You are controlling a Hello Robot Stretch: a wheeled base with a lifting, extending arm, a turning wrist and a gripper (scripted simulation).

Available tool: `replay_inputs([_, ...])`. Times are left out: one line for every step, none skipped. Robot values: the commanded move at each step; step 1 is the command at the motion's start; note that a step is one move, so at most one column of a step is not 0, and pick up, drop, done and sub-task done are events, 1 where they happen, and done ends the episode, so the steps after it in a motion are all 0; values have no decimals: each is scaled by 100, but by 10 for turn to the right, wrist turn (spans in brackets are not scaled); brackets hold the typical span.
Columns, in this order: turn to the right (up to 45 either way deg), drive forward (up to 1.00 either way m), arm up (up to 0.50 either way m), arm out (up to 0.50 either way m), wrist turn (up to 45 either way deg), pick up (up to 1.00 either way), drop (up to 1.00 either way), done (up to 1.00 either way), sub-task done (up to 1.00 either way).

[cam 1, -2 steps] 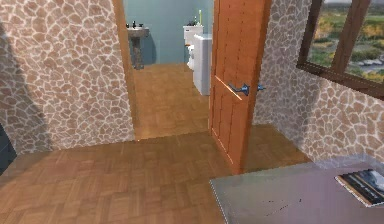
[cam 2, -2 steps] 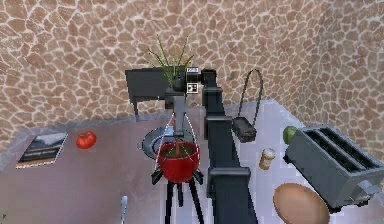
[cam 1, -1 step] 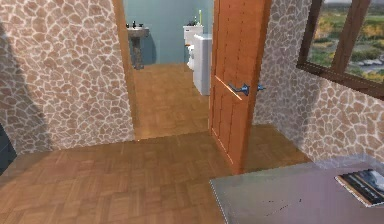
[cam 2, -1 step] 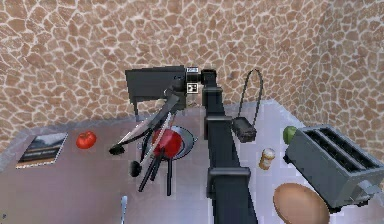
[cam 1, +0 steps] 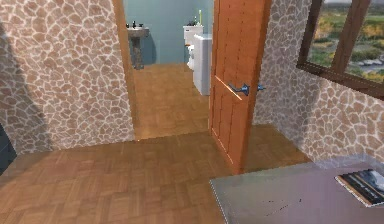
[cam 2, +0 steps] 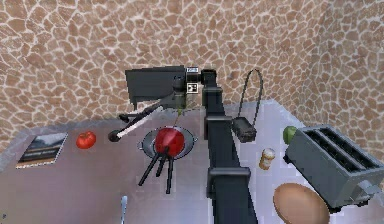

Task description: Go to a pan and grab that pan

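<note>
One pan (cam 2: 150, 144), one toaster (cam 2: 335, 162), one tomato (cam 2: 86, 139), one book (cam 2: 42, 148).

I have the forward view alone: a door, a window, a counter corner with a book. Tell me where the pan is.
Observer: A dark round pan sits on the counter in the arm side view, with a red thing in it.
Operator: Give me the arm's position.
Observer: The arm reaches out across the counter, just right of the pan in that view.
Operator: Name something to steer clear of.
Observer: A toaster stands on the counter at that view's right.
</note>
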Motion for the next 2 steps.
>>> replay_inputs([0,0,0,0,450,0,0,0,0])
replay_inputs([0,0,0,0,60,0,0,0,0])
